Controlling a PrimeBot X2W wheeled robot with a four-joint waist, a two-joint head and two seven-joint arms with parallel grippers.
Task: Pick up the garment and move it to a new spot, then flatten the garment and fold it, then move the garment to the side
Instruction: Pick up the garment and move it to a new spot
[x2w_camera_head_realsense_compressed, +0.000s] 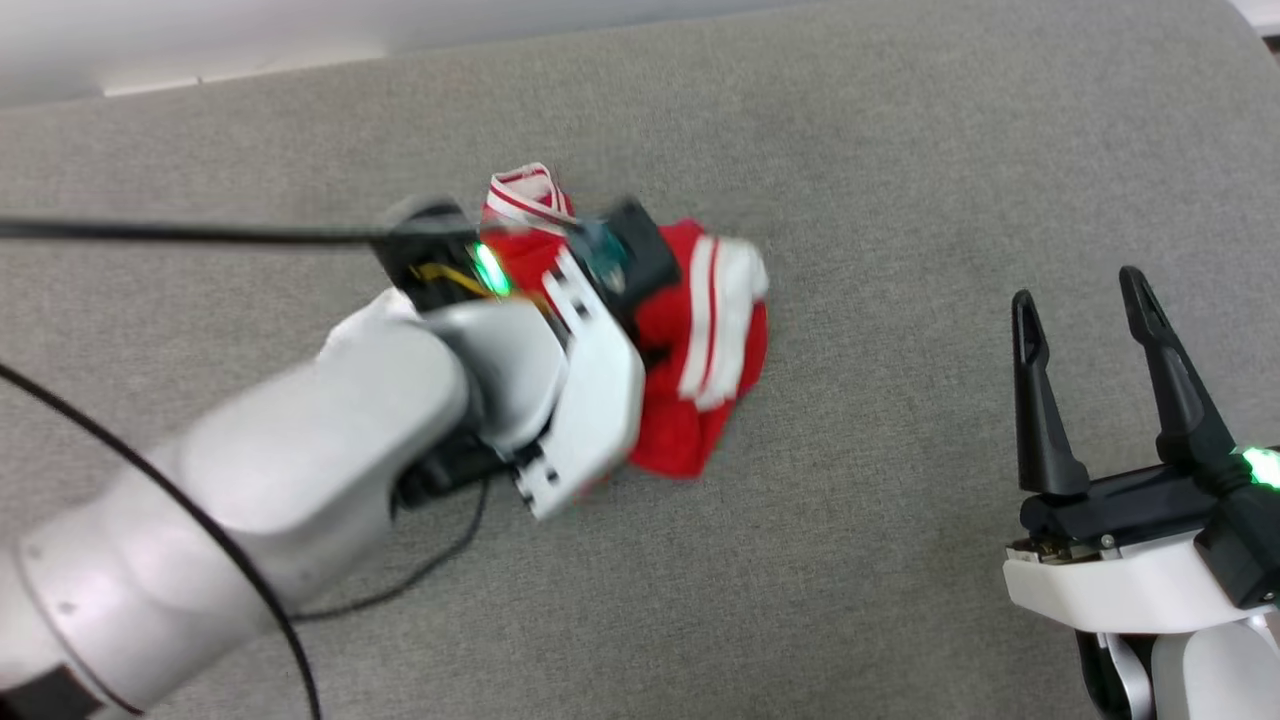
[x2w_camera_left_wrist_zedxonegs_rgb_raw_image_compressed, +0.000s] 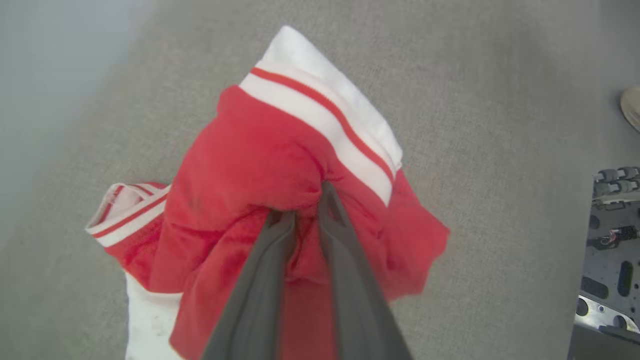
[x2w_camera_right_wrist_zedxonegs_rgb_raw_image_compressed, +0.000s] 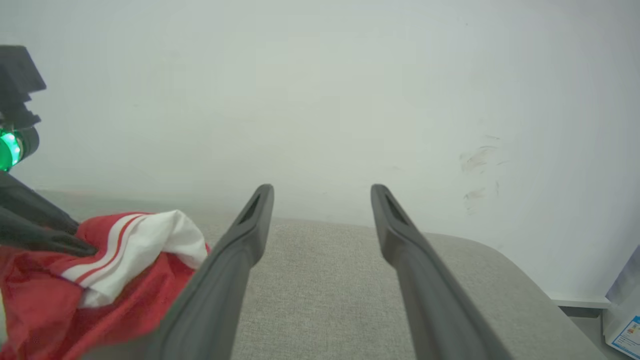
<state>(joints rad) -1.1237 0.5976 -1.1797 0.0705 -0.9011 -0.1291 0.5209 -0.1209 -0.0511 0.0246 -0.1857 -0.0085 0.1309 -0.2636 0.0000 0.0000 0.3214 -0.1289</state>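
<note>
Garment (x2w_camera_head_realsense_compressed: 700, 330): bunched near the middle of the grey upholstered surface (x2w_camera_head_realsense_compressed: 900, 150). Left gripper (x2w_camera_left_wrist_zedxonegs_rgb_raw_image_compressed: 305, 200) jaws narrow, pinching one red fold. Right gripper (x2w_camera_head_realsense_compressed: 1080, 285) jaws wide, empty. Risk: the shallow pinch may slip on lifting, dropping the garment.

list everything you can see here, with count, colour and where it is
garment: one, red with white sleeves and striped trim, bunched at the middle of the padded surface
padded surface: one, grey fabric, under the garment and both arms
wall: one, white, behind the surface
cables: at least two, black, around the left arm
left gripper: one, dark fingers, shut on the garment's red fabric
right gripper: one, dark fingers, open, apart from the garment at the head view's lower right
</note>
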